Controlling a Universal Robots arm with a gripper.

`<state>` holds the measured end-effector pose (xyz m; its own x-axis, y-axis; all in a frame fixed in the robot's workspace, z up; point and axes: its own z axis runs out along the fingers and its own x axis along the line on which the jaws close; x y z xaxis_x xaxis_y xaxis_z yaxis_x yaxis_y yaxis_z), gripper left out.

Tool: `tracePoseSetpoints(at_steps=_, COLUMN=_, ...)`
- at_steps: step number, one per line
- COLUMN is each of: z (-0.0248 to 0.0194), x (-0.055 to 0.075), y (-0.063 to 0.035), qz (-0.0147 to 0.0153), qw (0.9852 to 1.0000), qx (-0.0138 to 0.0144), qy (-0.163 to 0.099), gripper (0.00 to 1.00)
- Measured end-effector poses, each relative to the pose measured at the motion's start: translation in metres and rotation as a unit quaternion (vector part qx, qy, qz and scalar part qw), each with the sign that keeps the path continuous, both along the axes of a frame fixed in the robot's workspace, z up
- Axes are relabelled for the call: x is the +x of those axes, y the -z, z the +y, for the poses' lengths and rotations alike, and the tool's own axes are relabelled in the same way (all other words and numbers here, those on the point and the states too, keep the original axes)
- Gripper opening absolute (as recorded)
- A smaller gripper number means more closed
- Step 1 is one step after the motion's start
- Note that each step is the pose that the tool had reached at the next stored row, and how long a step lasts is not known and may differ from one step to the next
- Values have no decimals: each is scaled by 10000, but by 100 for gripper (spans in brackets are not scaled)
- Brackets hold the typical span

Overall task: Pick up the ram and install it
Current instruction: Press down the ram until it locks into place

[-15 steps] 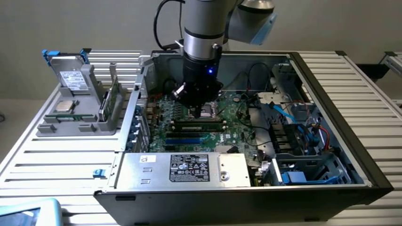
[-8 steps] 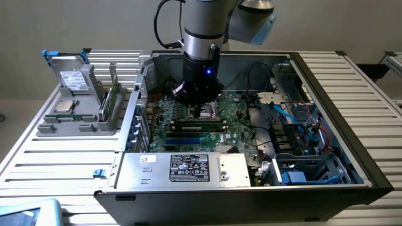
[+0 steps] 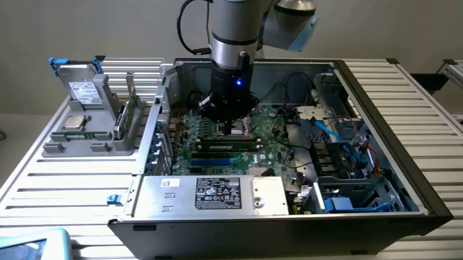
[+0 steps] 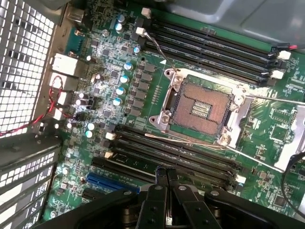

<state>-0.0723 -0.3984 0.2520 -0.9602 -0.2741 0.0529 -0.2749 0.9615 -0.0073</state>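
A slatted metal table (image 3: 65, 184) carries an open computer case (image 3: 405, 124) with its side off, a plain pale wall behind it; to the exterior view's left a grey holder (image 3: 87, 142) stands on the slats with a silver processor chip (image 3: 75, 121) lying in it, a wider green card (image 3: 129, 116) standing on edge beside it, and a drive in a blue-tabbed carrier (image 3: 83, 86) propped at its far end; a power supply with a white label (image 3: 217, 193) sits along the near edge of the case.

The tool (image 3: 237, 128) is down inside the case over the green motherboard (image 3: 278, 132), just above the row of memory slots; in the wrist view the tool (image 4: 166, 177) has its two black fingers (image 4: 161, 175) pressed together, tips meeting, with nothing pinched between them; they sit over the near bank of black memory slots (image 4: 176, 160), beside the empty processor socket (image 4: 202, 107) with its metal latch swung open.

The ram (image 3: 230, 144) appears in the exterior view as a long dark stick lying along a slot just under the tool; whether it is fully seated I cannot tell, since the arm covers part of it; the board's far corner is hidden behind the arm, and the drive cage (image 3: 361, 192) on the exterior view's right is tangled with blue and red cables.
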Motion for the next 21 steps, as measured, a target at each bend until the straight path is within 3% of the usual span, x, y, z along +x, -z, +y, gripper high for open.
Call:
tracePoseSetpoints(at_steps=6, z=0, x=0, y=0, qz=-91, qw=9993, qx=0, qy=353, gripper=11)
tracePoseSetpoints(at_steps=10, z=0, x=0, y=0, qz=-134, qw=9982, qx=-6, qy=577, gripper=11)
tracePoseSetpoints(at_steps=13, z=0, x=0, y=0, qz=-161, qw=9973, qx=-57, qy=710, gripper=11)
tracePoseSetpoints(at_steps=16, z=0, x=0, y=0, qz=-197, qw=9964, qx=-154, qy=806, gripper=11)
tracePoseSetpoints(at_steps=18, z=0, x=0, y=0, qz=-237, qw=9957, qx=-202, qy=871, gripper=11)
tracePoseSetpoints(at_steps=21, z=-1, x=0, y=-1, qz=-310, qw=9945, qx=-233, qy=975, gripper=11)
